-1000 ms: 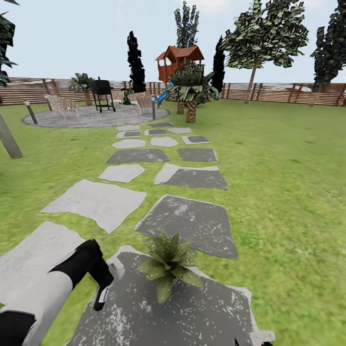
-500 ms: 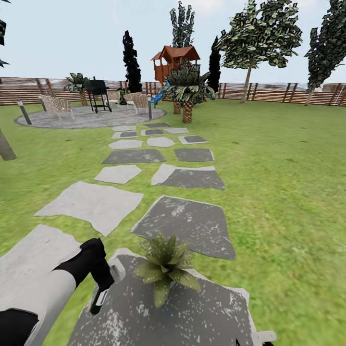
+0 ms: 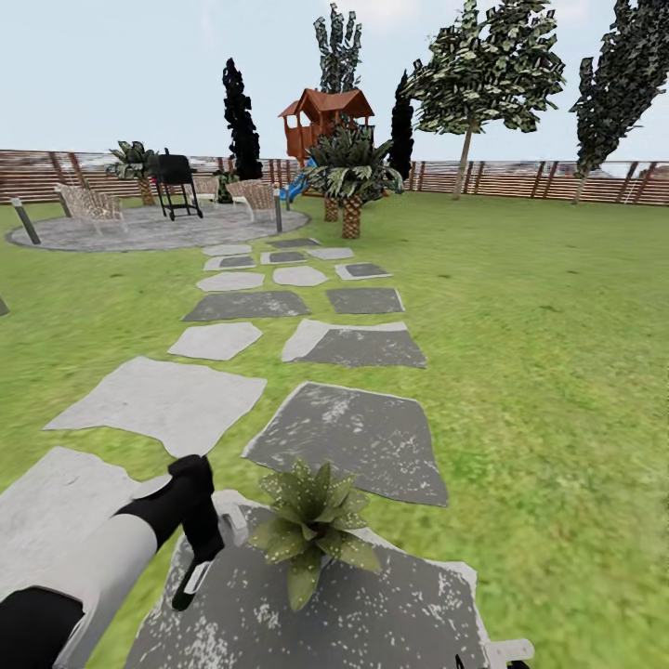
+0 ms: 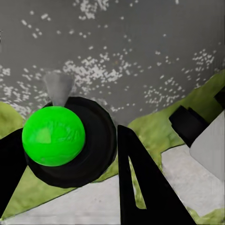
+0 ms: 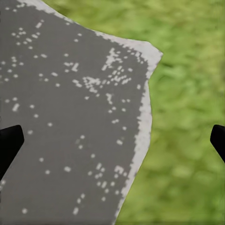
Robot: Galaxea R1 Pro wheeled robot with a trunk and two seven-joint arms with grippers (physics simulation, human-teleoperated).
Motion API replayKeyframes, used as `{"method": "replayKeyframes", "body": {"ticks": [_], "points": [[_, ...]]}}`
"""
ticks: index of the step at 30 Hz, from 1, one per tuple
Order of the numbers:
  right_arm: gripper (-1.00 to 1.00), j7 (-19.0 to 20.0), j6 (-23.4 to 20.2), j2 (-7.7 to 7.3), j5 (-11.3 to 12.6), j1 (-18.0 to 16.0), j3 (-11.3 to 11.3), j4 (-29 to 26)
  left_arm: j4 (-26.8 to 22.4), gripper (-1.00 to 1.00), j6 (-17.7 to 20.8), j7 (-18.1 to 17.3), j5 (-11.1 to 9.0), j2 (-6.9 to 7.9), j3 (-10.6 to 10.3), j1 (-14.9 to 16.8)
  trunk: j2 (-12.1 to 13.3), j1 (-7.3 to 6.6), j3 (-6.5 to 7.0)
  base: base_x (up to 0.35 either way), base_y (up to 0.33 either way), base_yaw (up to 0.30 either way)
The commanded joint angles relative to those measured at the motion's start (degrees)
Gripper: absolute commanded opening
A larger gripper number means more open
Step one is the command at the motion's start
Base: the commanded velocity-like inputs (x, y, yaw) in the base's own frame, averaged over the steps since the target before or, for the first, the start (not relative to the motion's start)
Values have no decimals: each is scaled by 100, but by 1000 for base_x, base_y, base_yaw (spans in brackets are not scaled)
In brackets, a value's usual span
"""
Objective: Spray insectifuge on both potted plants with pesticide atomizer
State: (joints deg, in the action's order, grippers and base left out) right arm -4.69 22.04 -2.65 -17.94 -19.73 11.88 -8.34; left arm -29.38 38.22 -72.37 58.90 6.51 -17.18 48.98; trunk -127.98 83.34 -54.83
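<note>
Pesticide atomizer [image 4: 54, 136] is sitting clamped between the fingers of the left gripper [image 3: 197, 557], low in the left of the head frame; the left wrist view is looking down onto its bright green cap inside a dark round collar, with a pale spray cone pointing from it toward the speckled grey stone [image 3: 372, 613]. Right gripper [image 5: 112, 140] is hanging with its fingers spread wide apart, holding nothing, over the stone's pale edge and the lawn [image 3: 557, 390].

Potted plant [image 3: 311, 530] is standing on that grey stone, just beside the left gripper. Compared with one second ago, the whole head picture is drifting: fence [image 3: 520, 181], playhouse [image 3: 321, 116] and stepping stones are sliding toward the left of the frame, so the camera is turning. The left gripper is also closing on the plant, which suggests spraying is imminent.
</note>
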Motion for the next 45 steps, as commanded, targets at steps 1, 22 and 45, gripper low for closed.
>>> {"method": "replayKeyframes", "body": {"ticks": [1, 22, 45], "points": [[100, -23, 20, 1, -60, -4, 33, 7, -9, -100, 59, -65, 92, 15, -24, -1, -2, -1, -5, 0, 0, 0], [100, -23, 20, 10, -69, -4, 33, 16, -40, -100, -16, 339, 176, 36, 136, -73, -2, -1, -5, 58, 53, 0], [100, -15, 20, 19, -69, -4, 33, 16, -174, -100, -421, 534, 175, 37, 392, -90, -2, -1, -5, 0, 0, 0]]}}
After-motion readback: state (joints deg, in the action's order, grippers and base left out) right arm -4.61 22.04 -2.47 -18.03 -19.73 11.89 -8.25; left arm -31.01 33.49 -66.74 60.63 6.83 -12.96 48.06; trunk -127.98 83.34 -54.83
